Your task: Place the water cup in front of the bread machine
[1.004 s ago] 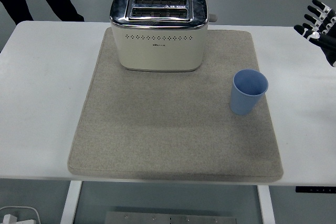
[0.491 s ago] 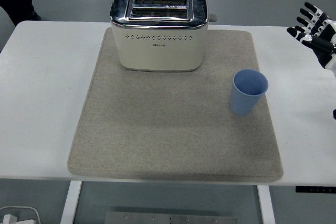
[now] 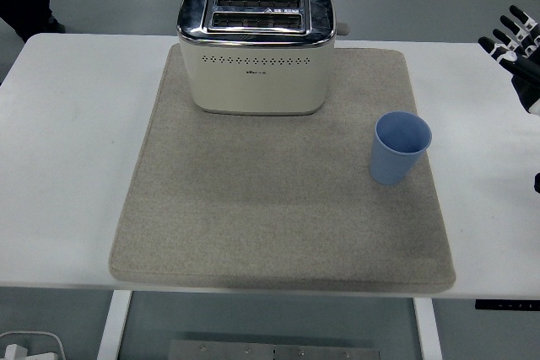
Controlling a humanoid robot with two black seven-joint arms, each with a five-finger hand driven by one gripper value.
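Head view: the right hand (image 3: 516, 44) hangs at the far right edge, fingers (image 3: 506, 35) spread wide and holding nothing, well apart from the blue water cup (image 3: 399, 147). The cup stands upright on the right side of the beige mat (image 3: 253, 225), right of and nearer than the toaster (image 3: 255, 48). My call: come in from the right, wrap mid-wall, keep it level.

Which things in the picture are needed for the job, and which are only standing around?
Needed for the job:
- blue water cup, upright on the mat's right part
- bread machine, at the mat's far side
- right hand, fingers spread, at the right edge, holding nothing

Only around:
- grey mat
- white table
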